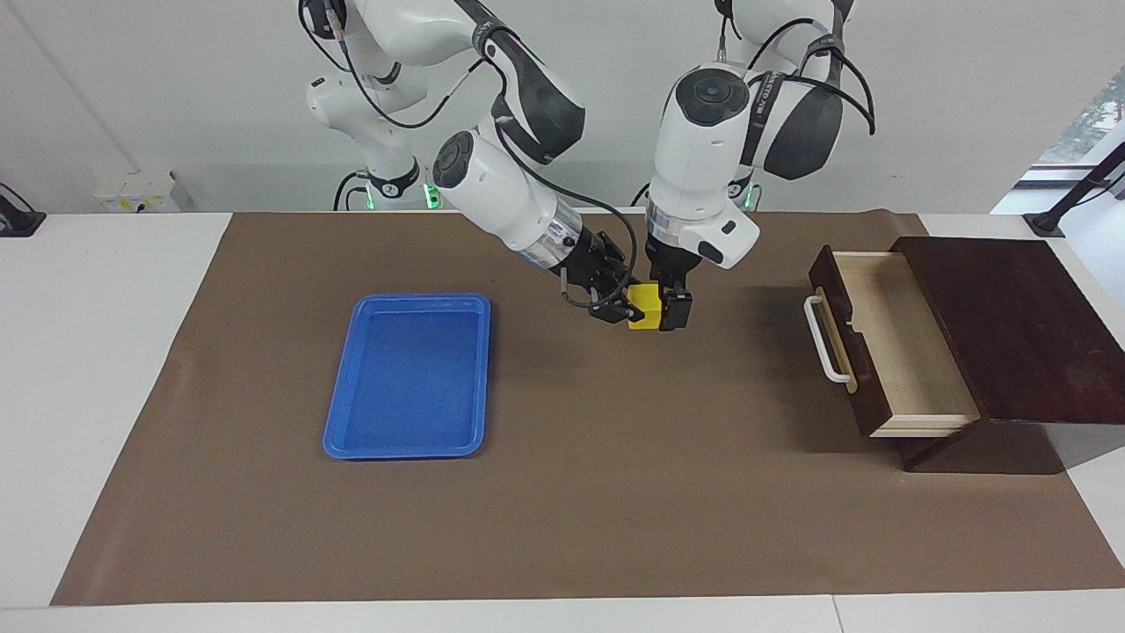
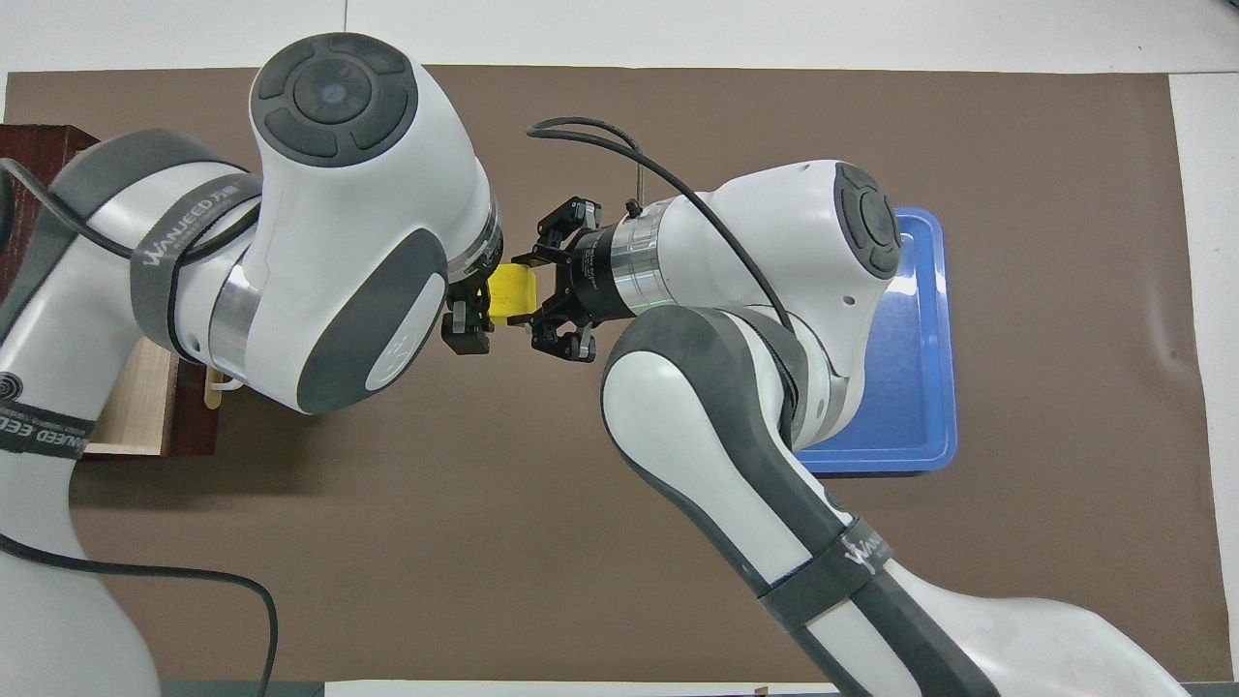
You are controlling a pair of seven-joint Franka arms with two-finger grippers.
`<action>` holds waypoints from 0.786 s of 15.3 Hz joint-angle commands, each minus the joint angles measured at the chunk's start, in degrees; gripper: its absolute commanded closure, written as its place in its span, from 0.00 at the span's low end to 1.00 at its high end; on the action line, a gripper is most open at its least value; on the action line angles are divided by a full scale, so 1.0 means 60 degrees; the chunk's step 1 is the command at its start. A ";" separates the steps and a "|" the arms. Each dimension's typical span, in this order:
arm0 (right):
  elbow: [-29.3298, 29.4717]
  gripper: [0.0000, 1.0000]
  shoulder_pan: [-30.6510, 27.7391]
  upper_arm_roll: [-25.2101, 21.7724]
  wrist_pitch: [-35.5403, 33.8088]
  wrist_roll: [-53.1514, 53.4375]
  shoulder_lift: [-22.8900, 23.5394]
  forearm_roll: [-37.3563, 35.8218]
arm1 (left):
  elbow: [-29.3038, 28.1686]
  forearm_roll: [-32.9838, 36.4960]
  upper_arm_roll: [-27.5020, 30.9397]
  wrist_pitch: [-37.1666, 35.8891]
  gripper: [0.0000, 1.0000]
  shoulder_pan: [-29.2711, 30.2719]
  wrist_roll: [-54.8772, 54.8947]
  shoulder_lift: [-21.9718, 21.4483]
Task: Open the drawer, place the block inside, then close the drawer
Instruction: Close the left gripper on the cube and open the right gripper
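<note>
Facing view. The right gripper (image 1: 626, 309) is holding the block (image 1: 646, 308) in the air above the bare brown mat (image 1: 615, 492), roughly mid-tabletop, its fingers clamped on the block. The left gripper (image 1: 665, 309) is hanging directly beside the block on the side toward the drawer (image 1: 888, 343), fingers pointing down and standing apart. One dark finger (image 1: 675, 310) is covering the block's drawer-side face; whether it is touching cannot be told. The drawer is standing pulled out, its white handle (image 1: 824, 340) facing the grippers and its pale interior showing nothing in it. The blue tray (image 1: 409, 376) is lying toward the right arm's end of the tabletop, well apart from the grippers.

The relation governing the next move: the block is lying between the two grippers, and the drawer is lying toward the left arm's end. The left arm is judged the nearer one to the drawer, so a handover to it appears to be the step in hand. The block is a cube, so no long axis is constraining the grasp.

Overhead view. The left arm's wrist is covering most of its gripper (image 2: 476, 315); only one lower finger is showing just beside the block (image 2: 511, 295). This view is showing the right gripper (image 2: 538, 297) reaching sideways, its outer links splayed on both sides of the block. Height above the mat is readable only from the facing view.
</note>
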 commanded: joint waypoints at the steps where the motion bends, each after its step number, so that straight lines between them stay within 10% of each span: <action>1: -0.0272 1.00 -0.0070 0.0032 0.0056 -0.0001 -0.0245 0.0215 | -0.0047 0.0127 0.0134 0.0153 0.00 -0.0178 -0.0167 0.0051; 12: -0.0272 1.00 -0.0070 0.0032 0.0042 -0.0001 -0.0245 0.0230 | -0.0428 0.0113 0.0119 0.0359 0.11 -0.0193 -0.0167 -0.0096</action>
